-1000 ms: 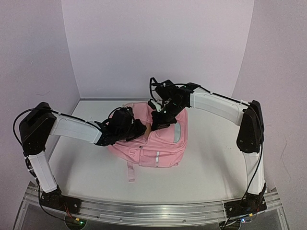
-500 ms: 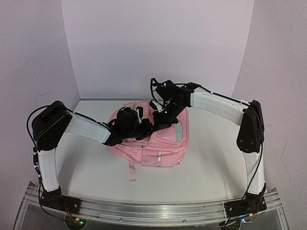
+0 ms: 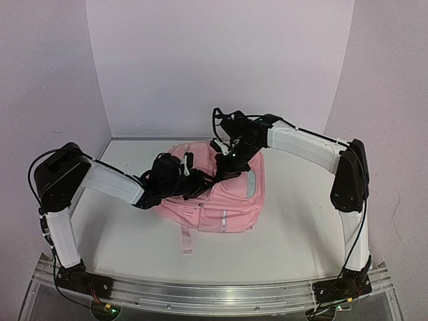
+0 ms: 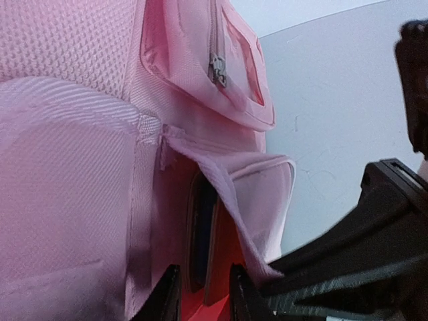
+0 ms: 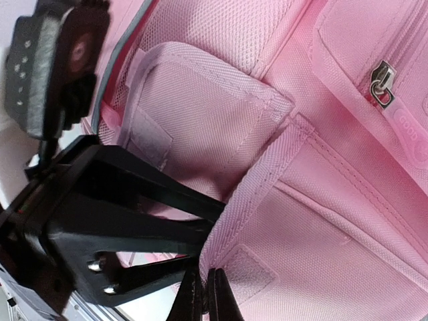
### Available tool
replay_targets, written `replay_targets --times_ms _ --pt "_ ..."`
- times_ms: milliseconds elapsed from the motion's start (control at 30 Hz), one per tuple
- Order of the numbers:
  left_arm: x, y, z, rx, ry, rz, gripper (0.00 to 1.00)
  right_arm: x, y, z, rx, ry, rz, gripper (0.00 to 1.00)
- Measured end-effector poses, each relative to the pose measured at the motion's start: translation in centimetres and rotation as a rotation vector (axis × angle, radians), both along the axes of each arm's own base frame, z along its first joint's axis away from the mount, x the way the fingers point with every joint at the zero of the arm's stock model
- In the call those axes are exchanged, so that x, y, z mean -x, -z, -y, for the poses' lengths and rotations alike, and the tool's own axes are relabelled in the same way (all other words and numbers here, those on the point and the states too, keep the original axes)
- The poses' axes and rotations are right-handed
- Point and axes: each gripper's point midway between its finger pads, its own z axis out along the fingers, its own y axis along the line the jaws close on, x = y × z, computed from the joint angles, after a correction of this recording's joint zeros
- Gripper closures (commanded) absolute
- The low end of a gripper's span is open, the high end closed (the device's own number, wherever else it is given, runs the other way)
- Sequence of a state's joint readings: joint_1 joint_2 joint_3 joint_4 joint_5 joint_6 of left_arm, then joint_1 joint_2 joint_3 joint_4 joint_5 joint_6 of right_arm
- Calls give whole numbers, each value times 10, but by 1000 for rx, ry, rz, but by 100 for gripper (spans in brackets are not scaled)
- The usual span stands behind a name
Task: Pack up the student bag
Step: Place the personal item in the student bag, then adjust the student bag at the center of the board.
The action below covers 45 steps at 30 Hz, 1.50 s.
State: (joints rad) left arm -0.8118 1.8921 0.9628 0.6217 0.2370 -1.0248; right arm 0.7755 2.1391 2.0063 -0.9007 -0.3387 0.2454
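The student bag (image 3: 231, 197) lies at the centre of the table (image 3: 294, 234). At its 12 o'clock edge the right end effector (image 5: 207, 297) holds the pocket hem (image 5: 257, 187) open. From 9 o'clock the left end effector (image 4: 204, 294) straddles a flat dark item (image 4: 200, 227), and we cannot tell whether it grips. We would hold the hem up while pushing the item deeper.

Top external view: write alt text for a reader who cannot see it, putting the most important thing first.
A large pink student bag lies on a white table while two black-and-white robot arms reach in from either side. The left gripper and right gripper meet on top of it.
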Motion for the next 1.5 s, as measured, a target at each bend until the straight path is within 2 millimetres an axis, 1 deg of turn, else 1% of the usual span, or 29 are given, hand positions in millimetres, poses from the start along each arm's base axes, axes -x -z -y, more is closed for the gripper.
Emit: replay_targets --times_ms 33,133,167,233,267,300,333,400,433,500,567,700,767,833,1000,1033,1167,1267,1367,1433,1500 --pt "2 -3 -5 -22 -10 -3 64 -1 0 0 -5 -1 -2 96" --pt "4 -19 -20 -84 -54 6 58 -1 -1 0 -19 -9 -9 85" --pt "5 -26 -25 -99 -68 14 55 0 -2 -2 -27 -15 -11 77" --pt "7 -43 -39 -128 -109 33 52 3 -4 -6 -52 -31 -24 48" --pt "7 -51 -45 -137 -129 45 50 5 -6 -9 -69 -43 -32 39" --pt "8 -61 -53 -147 -154 61 49 8 -8 -13 -87 -50 -46 36" --pt "8 -67 -59 -157 -172 70 48 11 -9 -15 -103 -62 -59 34" --pt "9 -78 -71 -175 -209 80 45 16 -12 -19 -130 -85 -78 35" --pt "10 -81 -77 -189 -225 84 44 18 -14 -21 -144 -95 -86 38" --pt "12 -80 -86 -220 -247 80 43 23 -15 -22 -163 -111 -99 47" --pt "14 -73 -93 -259 -262 67 42 30 -14 -19 -169 -124 -111 54" --pt "17 -55 -104 -340 -278 28 40 49 -2 -7 -172 -120 -147 56" --pt "18 -48 -108 -367 -282 14 39 54 6 -1 -163 -107 -158 57" --pt "19 -42 -109 -389 -280 3 39 51 11 1 -154 -93 -148 61" --pt "18 -22 -107 -442 -265 -25 40 31 13 -1 -167 -54 -70 74" --pt "16 -18 -107 -446 -263 -30 41 28 14 -1 -169 -46 -63 75" --pt "7 -11 -106 -429 -252 -45 43 28 25 0 -172 -32 -86 77" --pt "-2 -8 -103 -418 -249 -54 43 34 27 -1 -182 -40 -111 76" --pt "-5 -5 -101 -411 -240 -61 43 35 18 -2 -203 -46 -107 76" --pt "-5 -3 -100 -408 -234 -65 45 33 6 -2 -214 -43 -81 80" --pt "-5 -3 -99 -407 -230 -68 46 24 -10 -3 -223 -33 -24 86"
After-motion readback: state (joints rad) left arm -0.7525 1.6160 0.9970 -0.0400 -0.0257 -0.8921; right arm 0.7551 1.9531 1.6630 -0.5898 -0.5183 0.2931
